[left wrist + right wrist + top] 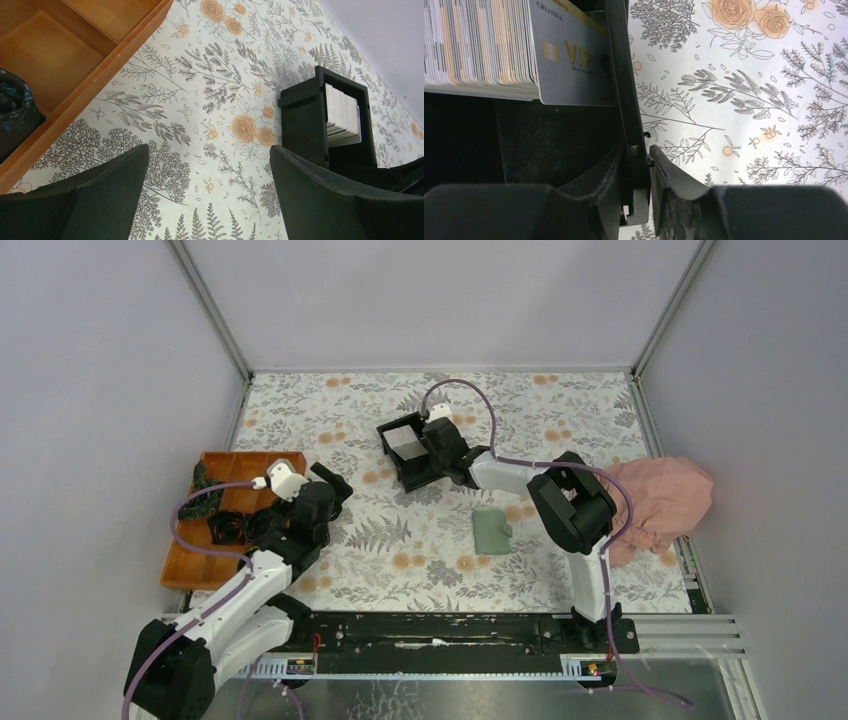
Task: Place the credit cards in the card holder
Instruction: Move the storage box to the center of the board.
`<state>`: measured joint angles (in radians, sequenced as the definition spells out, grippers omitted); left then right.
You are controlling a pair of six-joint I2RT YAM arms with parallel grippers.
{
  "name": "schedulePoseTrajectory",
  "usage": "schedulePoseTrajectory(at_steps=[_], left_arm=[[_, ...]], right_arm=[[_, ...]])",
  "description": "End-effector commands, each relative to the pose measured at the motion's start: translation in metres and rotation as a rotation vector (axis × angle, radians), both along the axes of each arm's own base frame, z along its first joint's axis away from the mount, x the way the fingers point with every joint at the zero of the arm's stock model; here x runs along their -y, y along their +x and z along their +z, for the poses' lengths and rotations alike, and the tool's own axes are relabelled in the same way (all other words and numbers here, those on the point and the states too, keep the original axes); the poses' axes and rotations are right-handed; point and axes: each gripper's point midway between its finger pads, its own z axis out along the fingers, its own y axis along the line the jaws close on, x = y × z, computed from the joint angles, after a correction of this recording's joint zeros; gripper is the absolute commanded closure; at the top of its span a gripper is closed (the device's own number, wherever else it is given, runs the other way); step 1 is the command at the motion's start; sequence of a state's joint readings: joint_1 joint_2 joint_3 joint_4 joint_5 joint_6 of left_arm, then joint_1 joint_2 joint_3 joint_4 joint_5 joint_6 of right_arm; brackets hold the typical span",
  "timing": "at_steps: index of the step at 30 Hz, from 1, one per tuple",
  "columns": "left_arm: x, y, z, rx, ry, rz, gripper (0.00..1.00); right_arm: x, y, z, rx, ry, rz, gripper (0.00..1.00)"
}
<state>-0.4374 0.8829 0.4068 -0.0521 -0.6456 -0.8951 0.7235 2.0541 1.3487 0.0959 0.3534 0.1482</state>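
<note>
Grey credit cards (479, 45) stand beside right tool (638, 155), clamped on black box (616, 60) wall

credit cards (479, 45) cut off top-left, orange tray (50, 55) cropped

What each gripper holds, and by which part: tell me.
The right gripper pinches the black box by its side wall, one finger inside, one outside. The left gripper is open and holds nothing.

White-and-black arms (245, 590) trail lilac cables (458, 382) and end in matte black fingers (90, 200).
</note>
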Motion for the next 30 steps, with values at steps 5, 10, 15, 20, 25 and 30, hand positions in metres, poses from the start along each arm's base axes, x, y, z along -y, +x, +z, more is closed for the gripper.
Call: schedulePoseTrajectory(at_steps=[5,10,15,20,25,30], left_arm=[[0.007,0.01,0.005,0.038,0.016,-0.023,0.03],[0.009,0.011,0.002,0.032,0.022,-0.027,0.03],[0.01,0.01,-0.001,0.028,0.024,-0.035,0.03],[0.011,0.009,0.004,0.04,0.03,-0.048,0.03],[0.017,0.01,0.008,0.046,0.029,-0.073,0.03],[0.024,0.011,0.007,0.033,0.037,-0.098,0.03]], right_arm=[[0.011,0.023,0.027,0.055,0.027,0.027,0.63],[0.017,0.026,0.025,0.05,0.036,0.025,0.42],[0.017,0.023,0.033,0.061,0.053,0.027,0.35],[0.018,0.014,0.054,0.082,0.095,0.042,0.33],[0.021,0.001,0.08,0.117,0.11,0.067,0.33],[0.008,-0.014,0.111,0.149,0.115,0.159,0.32]])
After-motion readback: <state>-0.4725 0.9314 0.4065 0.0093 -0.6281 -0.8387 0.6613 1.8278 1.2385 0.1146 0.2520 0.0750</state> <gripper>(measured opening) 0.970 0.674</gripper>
